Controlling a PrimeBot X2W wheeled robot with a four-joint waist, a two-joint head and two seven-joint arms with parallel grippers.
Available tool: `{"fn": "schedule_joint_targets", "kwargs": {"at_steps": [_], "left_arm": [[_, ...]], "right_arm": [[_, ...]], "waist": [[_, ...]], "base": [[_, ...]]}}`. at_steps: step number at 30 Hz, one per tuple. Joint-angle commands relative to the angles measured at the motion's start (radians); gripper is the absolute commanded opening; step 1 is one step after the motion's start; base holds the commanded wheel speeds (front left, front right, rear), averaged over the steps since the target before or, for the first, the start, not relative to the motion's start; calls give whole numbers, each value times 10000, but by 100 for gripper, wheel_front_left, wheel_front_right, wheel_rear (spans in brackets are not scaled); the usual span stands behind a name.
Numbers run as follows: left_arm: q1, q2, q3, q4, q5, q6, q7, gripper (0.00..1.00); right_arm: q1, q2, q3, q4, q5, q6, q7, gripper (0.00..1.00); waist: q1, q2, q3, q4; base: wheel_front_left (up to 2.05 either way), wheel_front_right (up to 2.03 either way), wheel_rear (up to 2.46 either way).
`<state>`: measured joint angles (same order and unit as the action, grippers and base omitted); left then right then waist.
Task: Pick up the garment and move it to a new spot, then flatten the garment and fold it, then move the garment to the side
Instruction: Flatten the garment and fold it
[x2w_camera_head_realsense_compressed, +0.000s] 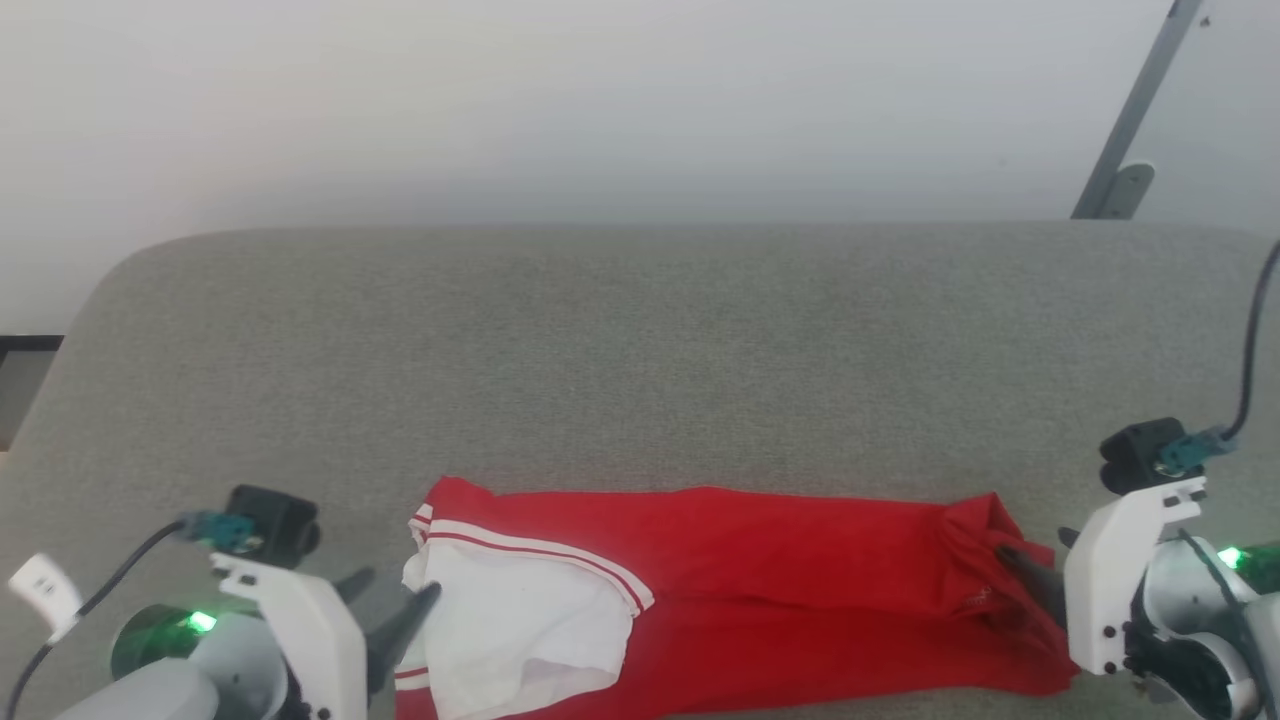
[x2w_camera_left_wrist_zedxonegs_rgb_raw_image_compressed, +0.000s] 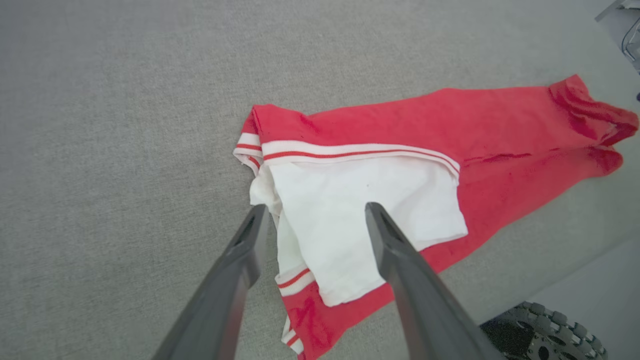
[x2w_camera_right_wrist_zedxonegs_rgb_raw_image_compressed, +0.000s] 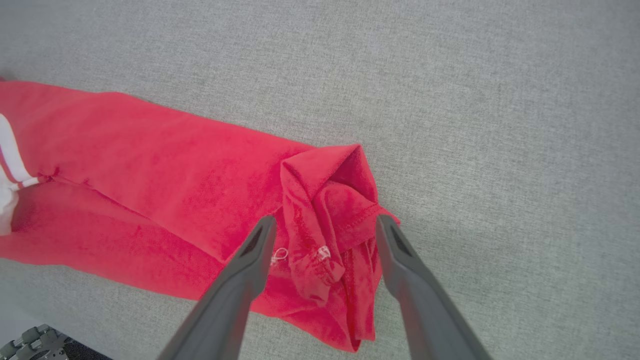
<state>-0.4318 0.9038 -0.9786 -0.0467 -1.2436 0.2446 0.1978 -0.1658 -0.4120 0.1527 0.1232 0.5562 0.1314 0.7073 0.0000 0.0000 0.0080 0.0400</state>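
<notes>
The garment (x2w_camera_head_realsense_compressed: 800, 560) is a bright red shirt lying in a long folded band near the front edge of the grey padded surface (x2w_camera_head_realsense_compressed: 640, 340). Its white sleeve (x2w_camera_head_realsense_compressed: 520, 610) with striped trim lies on top at the left end. My left gripper (x2w_camera_head_realsense_compressed: 395, 595) is open at that end. In the left wrist view the left gripper (x2w_camera_left_wrist_zedxonegs_rgb_raw_image_compressed: 316, 209) straddles the white sleeve (x2w_camera_left_wrist_zedxonegs_rgb_raw_image_compressed: 350, 200) without pinching it. My right gripper (x2w_camera_head_realsense_compressed: 1035, 565) is open at the right end. In the right wrist view the right gripper (x2w_camera_right_wrist_zedxonegs_rgb_raw_image_compressed: 326, 221) stands around a bunched red corner (x2w_camera_right_wrist_zedxonegs_rgb_raw_image_compressed: 325, 190) of the garment (x2w_camera_right_wrist_zedxonegs_rgb_raw_image_compressed: 150, 165).
The padded surface reaches far back to a pale wall, with much bare grey fabric behind the garment. A slanted metal post (x2w_camera_head_realsense_compressed: 1130, 120) stands at the upper right. A dark ribbed wheel (x2w_camera_left_wrist_zedxonegs_rgb_raw_image_compressed: 545, 330) shows below the surface's front edge, close to the garment.
</notes>
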Motion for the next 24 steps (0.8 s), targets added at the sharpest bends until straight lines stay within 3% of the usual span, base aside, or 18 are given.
{"fn": "schedule_joint_targets", "kwargs": {"at_steps": [1,12,16,19,24], "left_arm": [[248,35,130,51,140,-49,-490,100],[1391,-115,1341,831,827,62,-4348,100],[1947,-471,2259,1106,1243,117,-4628,100],[2513,-979,3484,1188,1919,40,-4624,100],[3523,-1972,5465,1171,3319,-448,-4630,100]], "right_arm": [[121,23,-135,81,-86,-16,-103,100],[76,-6,-825,1289,-9,-16,384,100],[-57,71,-1000,1963,135,-16,521,100],[-155,164,-1058,2518,211,-13,524,100],[-399,404,-896,3353,400,-11,402,100]], "waist": [[0,0,-56,66],[0,0,-145,487],[0,0,-117,698],[0,0,-88,868],[0,0,-36,1073]], "base": [[0,0,0],[0,0,0],[0,0,0],[0,0,0],[0,0,0]]}}
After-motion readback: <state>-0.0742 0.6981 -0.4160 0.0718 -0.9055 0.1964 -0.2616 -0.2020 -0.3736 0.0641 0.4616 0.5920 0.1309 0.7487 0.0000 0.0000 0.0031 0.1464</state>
